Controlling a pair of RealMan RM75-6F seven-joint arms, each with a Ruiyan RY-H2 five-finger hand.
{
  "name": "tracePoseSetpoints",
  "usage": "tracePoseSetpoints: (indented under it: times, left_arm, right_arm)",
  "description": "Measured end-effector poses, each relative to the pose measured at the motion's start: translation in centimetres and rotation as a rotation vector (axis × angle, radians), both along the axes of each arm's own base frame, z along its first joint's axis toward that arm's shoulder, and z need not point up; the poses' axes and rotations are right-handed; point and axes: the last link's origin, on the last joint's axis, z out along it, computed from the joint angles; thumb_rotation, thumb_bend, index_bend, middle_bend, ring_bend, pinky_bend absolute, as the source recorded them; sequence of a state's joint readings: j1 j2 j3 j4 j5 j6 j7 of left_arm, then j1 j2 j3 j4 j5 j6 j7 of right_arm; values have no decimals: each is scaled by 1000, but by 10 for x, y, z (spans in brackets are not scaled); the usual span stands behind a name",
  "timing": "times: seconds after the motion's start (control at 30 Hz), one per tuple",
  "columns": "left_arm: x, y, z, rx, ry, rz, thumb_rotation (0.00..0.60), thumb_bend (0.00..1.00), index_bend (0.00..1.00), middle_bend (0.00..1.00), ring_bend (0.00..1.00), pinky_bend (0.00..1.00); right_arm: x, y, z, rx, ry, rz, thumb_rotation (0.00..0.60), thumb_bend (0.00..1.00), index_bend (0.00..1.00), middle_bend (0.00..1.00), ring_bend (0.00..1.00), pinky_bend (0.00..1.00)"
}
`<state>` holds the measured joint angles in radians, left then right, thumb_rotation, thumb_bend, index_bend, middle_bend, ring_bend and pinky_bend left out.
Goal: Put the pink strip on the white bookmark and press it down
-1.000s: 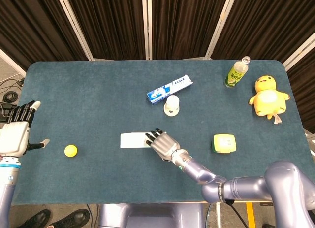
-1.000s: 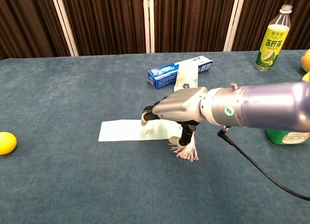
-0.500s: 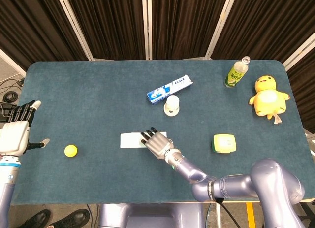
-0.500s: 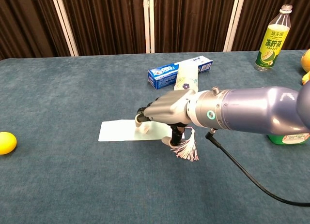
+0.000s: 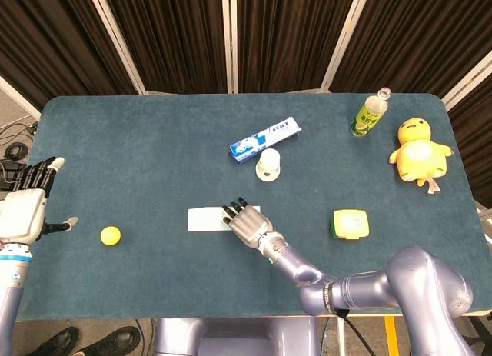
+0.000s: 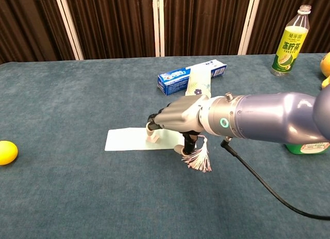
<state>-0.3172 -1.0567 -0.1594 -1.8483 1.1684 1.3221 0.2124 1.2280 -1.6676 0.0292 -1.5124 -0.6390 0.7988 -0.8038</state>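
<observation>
The white bookmark (image 6: 128, 139) lies flat on the blue-green worktop (image 5: 154, 156), near the middle of its front half. It is a pale, plain rectangle with its long side running left to right. At its right end a tassel (image 6: 198, 157) of pink and white threads fans out onto the cloth.

The right hand (image 6: 178, 117) rests palm down over the right part of the bookmark, with its fingertips (image 6: 151, 136) touching the card. In the head view the same hand (image 5: 244, 221) covers the right end of the bookmark (image 5: 207, 218), fingers lying side by side and pointing toward the far left. It grips nothing that shows. The pink tassel shows below the hand in the chest view; in the head view the hand hides it.

The left hand (image 5: 26, 206) hangs off the left edge of the worktop, fingers spread and straight, holding nothing.

A yellow ball (image 5: 110, 235) sits near the left front. Behind the bookmark lie a blue and white toothpaste box (image 5: 264, 139) and a small white flowered cup (image 5: 268, 164). On the right are a green bottle (image 5: 369, 113), a yellow duck toy (image 5: 418, 150) and a yellow and green box (image 5: 350, 224).
</observation>
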Motion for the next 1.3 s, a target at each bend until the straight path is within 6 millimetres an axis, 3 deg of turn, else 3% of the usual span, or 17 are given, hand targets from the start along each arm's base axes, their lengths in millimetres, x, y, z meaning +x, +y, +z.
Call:
tracePoseSetpoints:
  times: [1.3]
  left_arm:
    - [2, -1, 2, -6, -19, -10, 600, 0, 0, 0, 0, 0]
  right_arm:
    - [-8, 7, 0, 2, 45, 30, 600, 442, 256, 0, 0, 0]
